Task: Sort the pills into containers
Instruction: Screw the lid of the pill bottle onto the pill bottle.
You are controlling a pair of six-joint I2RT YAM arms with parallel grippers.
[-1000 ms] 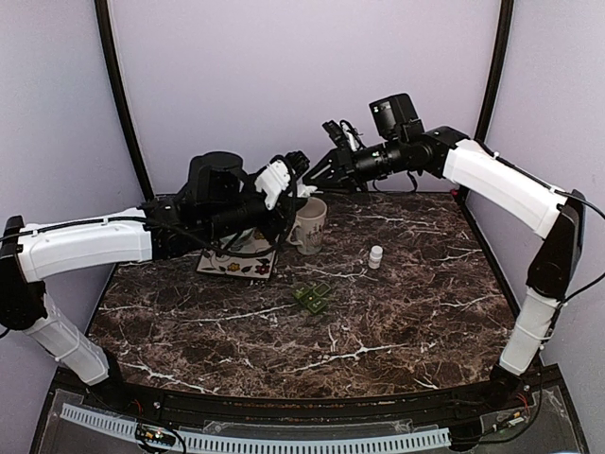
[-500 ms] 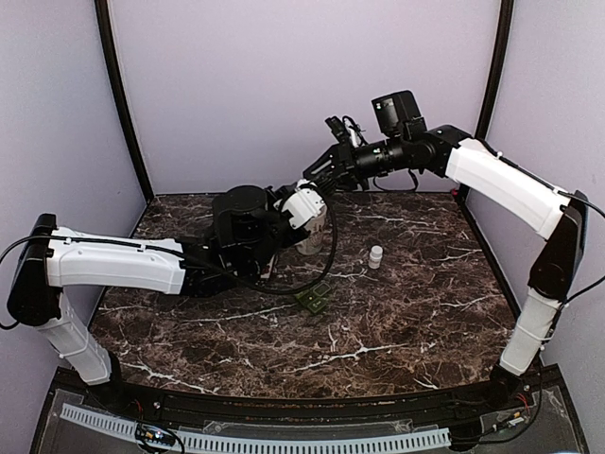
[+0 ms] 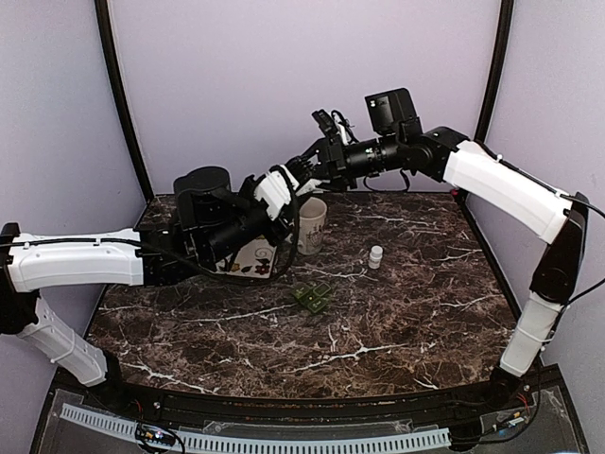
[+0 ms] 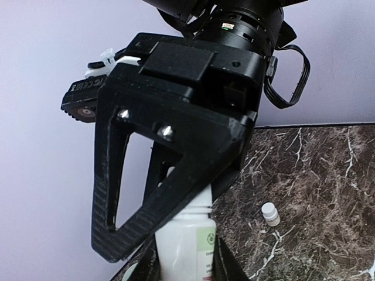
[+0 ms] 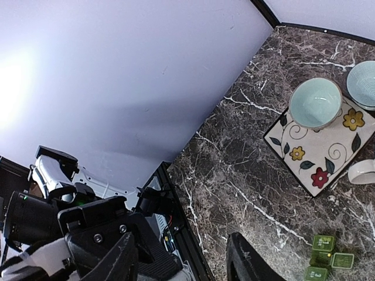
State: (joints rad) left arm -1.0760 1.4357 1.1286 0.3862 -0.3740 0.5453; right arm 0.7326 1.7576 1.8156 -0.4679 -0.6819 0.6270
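Now R hand [image 5: 179,240] has sprung wide, empty, right by top of pill bottle [image 4: 181,240]; L hand [image 4: 186,270] clamps it partway shut, raised off counter [image 3: 397,312]. Prob uncapping step; sorting barely begun.

Lab robot booth, plain lilac walls [image 3: 284,76], marble-look tabletop [image 3: 397,322]

Two bowls [image 5: 315,103] sit on a flowered tile [image 5: 319,153] on the dark counter [image 5: 234,175]. A white cup [image 5: 363,171] is just beside the tile, and small green boxes [image 5: 326,259] lie near it.
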